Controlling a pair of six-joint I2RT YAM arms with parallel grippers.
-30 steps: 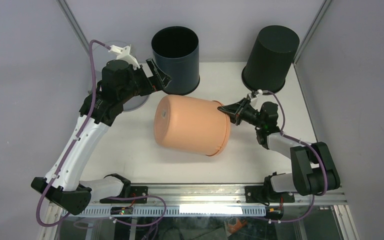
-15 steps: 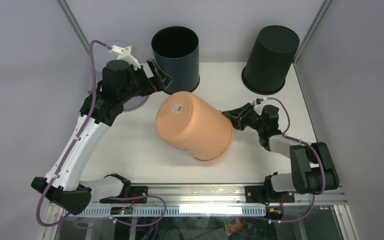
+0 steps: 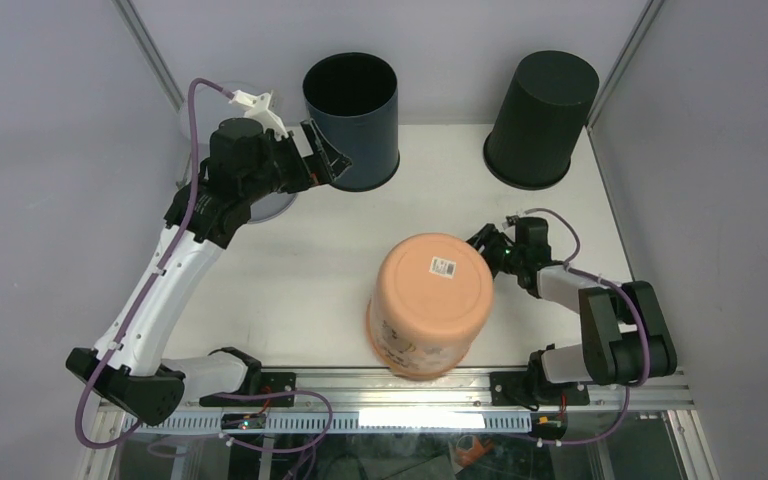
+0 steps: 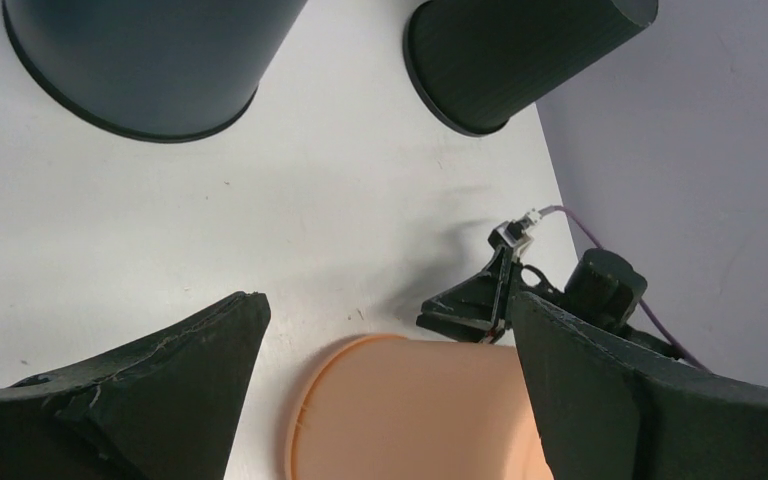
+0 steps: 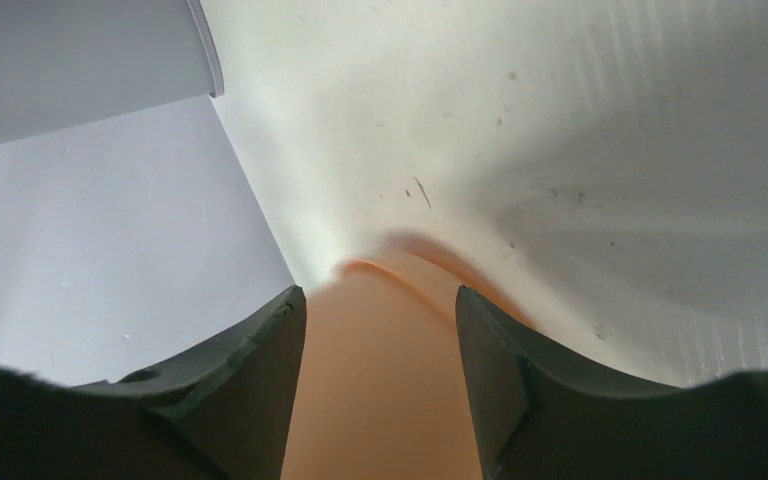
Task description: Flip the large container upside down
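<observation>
**Orange tub stands base-up, right gripper pressed close against it**

The orange tub (image 3: 428, 305) stands mouth-down on the table (image 3: 290, 270), well in front of the open black bucket (image 3: 350, 120) and a little to its right. Its flat base faces up and carries a small white label (image 3: 445, 267), whose print is too small to read. The tub's rim shows only along its near side; the far side is hidden behind its own body.

The right gripper (image 3: 481, 247) lies low against the tub's wall, on the side away from the open black bucket. In the right wrist view its two fingers (image 5: 230, 400) stand apart with orange wall filling the whole gap between them. The contact points are out of sight, so I cannot tell whether they pinch the tub or merely straddle it.

The left gripper (image 3: 328, 158) hangs just beside the open black bucket, on its left. Its jaws are spread wide and hold nothing. Its wrist camera looks between the fingers to the table, and the tub's near part is cut off at the bottom of that view.

An upturned black bucket (image 3: 540, 115) stands to the right of the open one, well apart. A clear round thing to the open bucket's left is mostly covered by the left arm and hard to make out.
</observation>
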